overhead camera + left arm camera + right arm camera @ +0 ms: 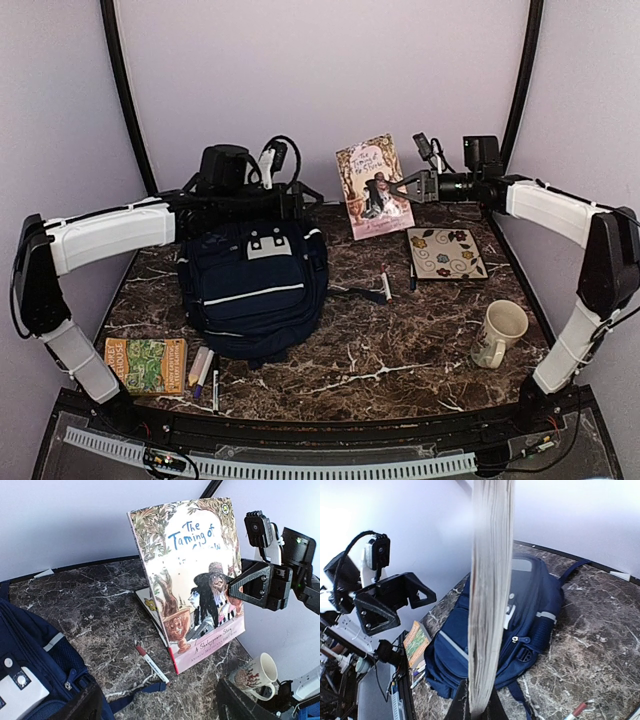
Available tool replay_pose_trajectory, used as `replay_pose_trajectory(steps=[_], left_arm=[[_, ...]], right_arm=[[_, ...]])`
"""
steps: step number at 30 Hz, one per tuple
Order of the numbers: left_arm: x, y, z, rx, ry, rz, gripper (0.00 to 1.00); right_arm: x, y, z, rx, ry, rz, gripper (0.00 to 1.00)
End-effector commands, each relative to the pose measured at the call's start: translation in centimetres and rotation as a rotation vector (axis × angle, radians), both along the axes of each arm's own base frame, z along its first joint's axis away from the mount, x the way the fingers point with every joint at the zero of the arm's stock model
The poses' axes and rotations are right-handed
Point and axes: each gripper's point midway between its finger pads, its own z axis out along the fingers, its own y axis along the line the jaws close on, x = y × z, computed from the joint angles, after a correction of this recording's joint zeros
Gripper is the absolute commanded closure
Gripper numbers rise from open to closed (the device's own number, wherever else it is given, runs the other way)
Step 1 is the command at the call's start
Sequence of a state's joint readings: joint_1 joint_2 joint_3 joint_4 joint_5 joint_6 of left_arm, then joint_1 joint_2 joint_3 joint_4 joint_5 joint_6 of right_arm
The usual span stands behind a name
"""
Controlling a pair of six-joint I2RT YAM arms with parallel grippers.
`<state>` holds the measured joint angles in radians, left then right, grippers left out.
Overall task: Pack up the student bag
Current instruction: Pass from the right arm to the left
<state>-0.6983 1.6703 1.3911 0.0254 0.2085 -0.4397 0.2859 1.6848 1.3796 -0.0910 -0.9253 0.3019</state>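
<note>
The student bag [250, 290], navy with white stripes, lies flat on the marble table left of centre; it also shows in the wrist views [30, 670] [535, 615]. My right gripper [405, 187] is shut on the right edge of a pink storybook [374, 186], holding it upright above the table's back, right of the bag. The storybook's cover [192, 580] faces the left wrist camera, and it shows edge-on [490, 595] between my right gripper's [476, 707] fingers. My left gripper [295, 200] hovers at the bag's top end, open [160, 711] with nothing between its fingers.
A floral-patterned notebook [446, 252] lies at the back right, a mug [500, 333] at the front right. A red-capped marker [385, 285] and a dark pen [411, 280] lie right of the bag. A green book [146, 363] and pens [205, 370] lie front left.
</note>
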Motion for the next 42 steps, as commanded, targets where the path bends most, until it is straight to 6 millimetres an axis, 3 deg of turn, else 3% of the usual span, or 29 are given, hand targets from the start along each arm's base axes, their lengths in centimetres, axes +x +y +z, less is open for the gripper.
replay_pose_trajectory(steps=[1, 5, 10, 19, 23, 29, 33, 34, 36, 38, 42], left_arm=[[-3.3, 0.9, 0.1, -0.058, -0.064, -0.086, 0.18], [-6.6, 1.5, -0.2, -0.147, -0.098, -0.181, 0.19], [-10.0, 1.7, -0.8, -0.262, -0.111, -0.294, 0.23], [-11.7, 1.5, -0.1, -0.373, -0.113, -0.359, 0.23], [-11.4, 1.3, 0.2, -0.409, -0.11, -0.359, 0.26], [-11.0, 0.5, 0.2, -0.443, -0.092, -0.382, 0.51], [-10.9, 0.2, 0.4, -0.463, -0.087, -0.39, 0.84], [-10.9, 0.3, 0.5, -0.467, -0.094, -0.388, 0.91], [-10.9, 0.4, 0.9, -0.469, -0.108, -0.386, 0.99], [-11.1, 0.5, 1.3, -0.472, -0.122, -0.386, 1.0], [-11.1, 0.6, 1.7, -0.465, -0.139, -0.389, 1.0]], right_arm=[[-4.5, 0.6, 2.1, 0.071, -0.088, 0.177, 1.0], [-7.6, 2.1, 3.3, 0.098, -0.129, 0.276, 1.0], [-10.5, 5.0, 2.4, 0.1, -0.099, 0.383, 1.0], [-12.2, 9.2, 0.2, 0.079, -0.035, 0.482, 1.0], [-12.8, 10.4, -0.4, 0.074, -0.011, 0.51, 1.0], [-12.9, 11.1, -1.9, 0.059, 0.022, 0.519, 1.0], [-12.5, 11.6, -3.1, 0.037, 0.048, 0.516, 1.0], [-12.5, 11.6, -3.4, 0.035, 0.055, 0.518, 0.96], [-12.4, 11.7, -4.0, 0.035, 0.071, 0.527, 0.77], [-12.7, 12.0, -4.9, 0.032, 0.094, 0.543, 0.6], [-13.5, 12.6, -6.2, 0.005, 0.12, 0.588, 0.41]])
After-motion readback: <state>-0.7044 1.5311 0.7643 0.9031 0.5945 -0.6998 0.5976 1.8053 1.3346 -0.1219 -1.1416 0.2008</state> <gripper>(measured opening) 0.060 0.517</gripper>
